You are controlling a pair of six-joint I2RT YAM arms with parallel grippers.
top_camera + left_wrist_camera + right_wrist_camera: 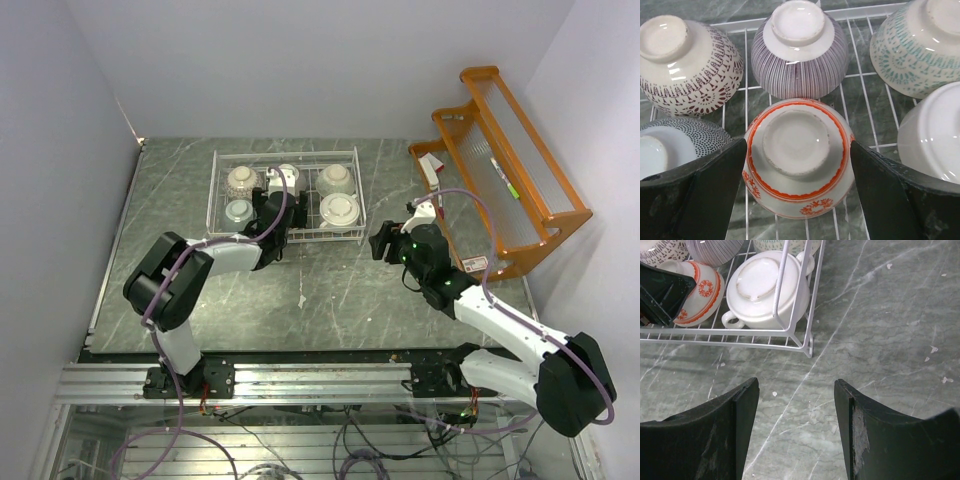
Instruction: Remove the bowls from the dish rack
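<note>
Orange wooden shelf (pixel 515 170) stands on marbled table (pixel 340 290).

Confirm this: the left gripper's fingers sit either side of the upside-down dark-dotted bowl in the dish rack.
Wrong bowl. In the left wrist view the left gripper has its fingers either side of the upside-down red-and-white bowl in the dish rack; the dark-dotted bowl lies beside it.

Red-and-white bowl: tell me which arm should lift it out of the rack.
Left. The left hand is open with a finger on each side of the red-and-white bowl in the rack; the right hand hangs open over the table outside the rack.
</note>
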